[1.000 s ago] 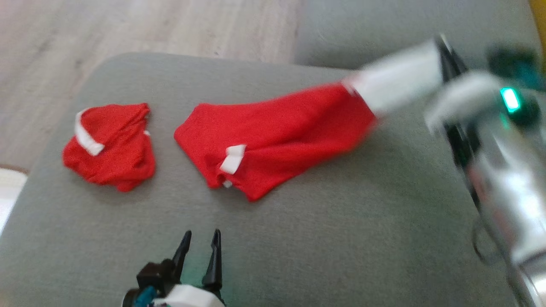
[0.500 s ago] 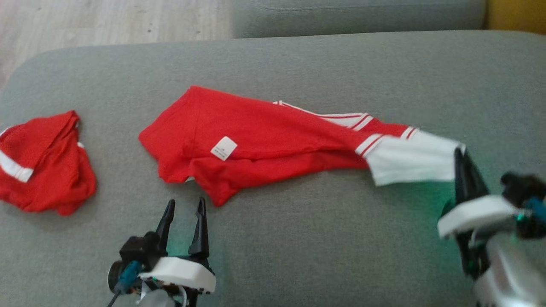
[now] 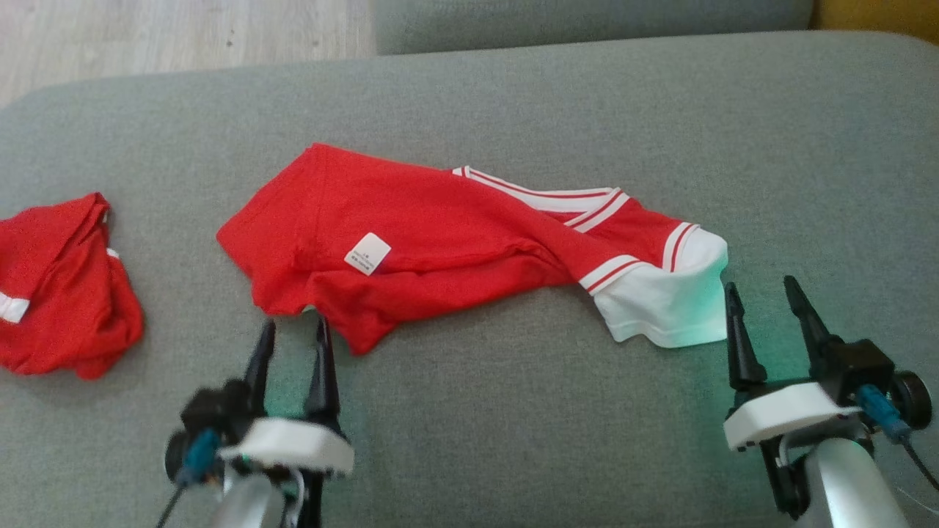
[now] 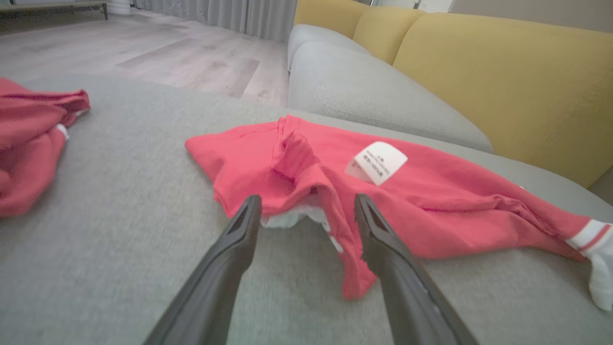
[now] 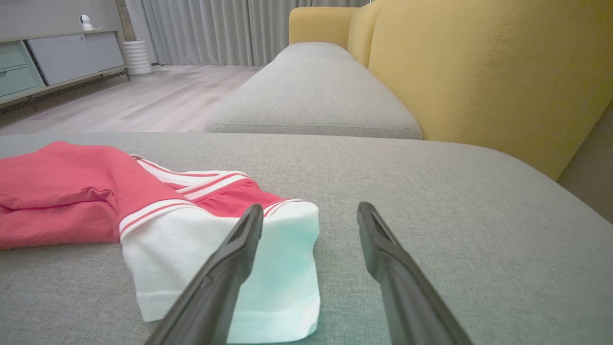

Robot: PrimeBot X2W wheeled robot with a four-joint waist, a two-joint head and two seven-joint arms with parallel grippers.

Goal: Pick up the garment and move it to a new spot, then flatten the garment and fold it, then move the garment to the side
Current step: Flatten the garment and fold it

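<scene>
The garment [image 3: 440, 242] is a red shirt with white striped sleeves and a small white label, lying stretched and rumpled across the grey sofa cushion [image 3: 513, 425]. My left gripper [image 3: 293, 328] is open at the shirt's near left hem, its tips at the cloth's edge; in the left wrist view the hem [image 4: 306, 215] bunches between the spread fingers. My right gripper [image 3: 759, 290] is open just right of the white sleeve [image 3: 664, 301], nothing between its fingers. In the right wrist view the white sleeve [image 5: 287, 268] lies behind the left finger [image 5: 230, 268].
A second crumpled red garment [image 3: 62, 286] lies at the cushion's left end. Wooden floor [image 3: 183, 29] lies beyond the far left edge. Another grey cushion [image 5: 311, 100] and the yellow backrest [image 5: 479, 72] stand behind and to the right.
My right gripper has let go of the white sleeve and now stands open beside it; the shirt lies settled on the cushion. The head camera has swung right. The left gripper has neared the hem.
</scene>
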